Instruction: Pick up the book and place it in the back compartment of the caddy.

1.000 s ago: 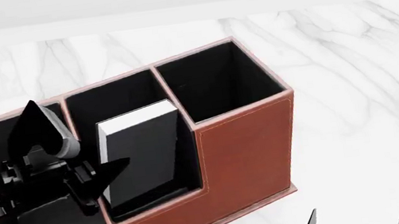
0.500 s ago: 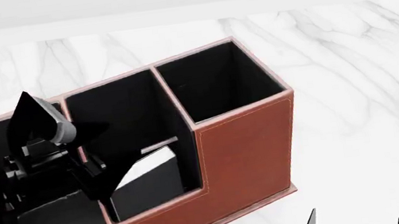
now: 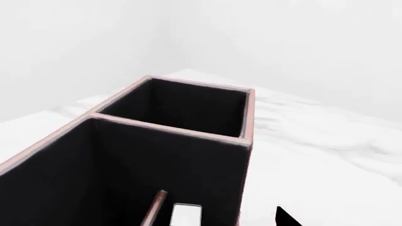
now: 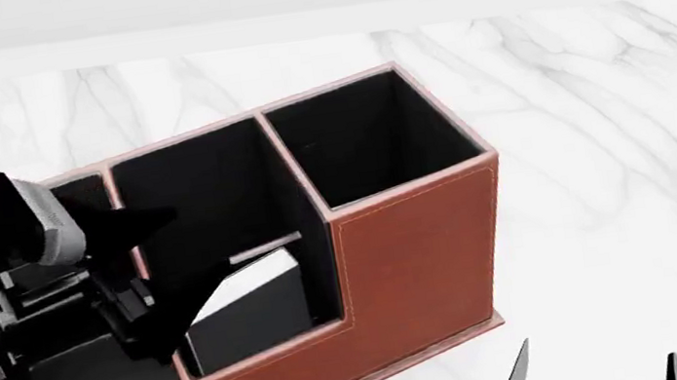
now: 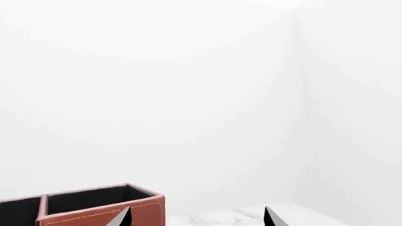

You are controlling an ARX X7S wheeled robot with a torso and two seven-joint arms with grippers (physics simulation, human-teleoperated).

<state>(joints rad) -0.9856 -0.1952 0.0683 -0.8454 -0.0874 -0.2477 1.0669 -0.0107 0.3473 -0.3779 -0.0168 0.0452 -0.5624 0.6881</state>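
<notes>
book down in the caddy's middle cell, left jaws spread above it

while the left gripper [image 4: 94,271] hangs over the caddy's [image 4: 419,248] left end, at about nine o'clock in the head view, its jaws stand wide with nothing between them: one black fingertip [image 4: 3,210] points out over the middle cell, the other reaches toward three o'clock across the divider into the middle cell. just beyond that lower tip lies the book [image 4: 254,294], low inside the middle cell, tilted, its white page block showing along the upper edge and its black cover facing the front wall. in the left wrist view only a pale sliver of the book [image 3: 186,214] shows at the bottom of a black-lined cell. further toward three o'clock the caddy's tall right cell stands behind the stepped brown wall with its pale stitching. the caddy rests on the white marbled table [image 4: 606,135]. at about five o'clock in the head view the right gripper [image 4: 593,375] shows only two dark fingertips, well apart from each other and holding nothing; in the right wrist view the same tips frame a corner of the caddy [image 5: 107,214].
</notes>
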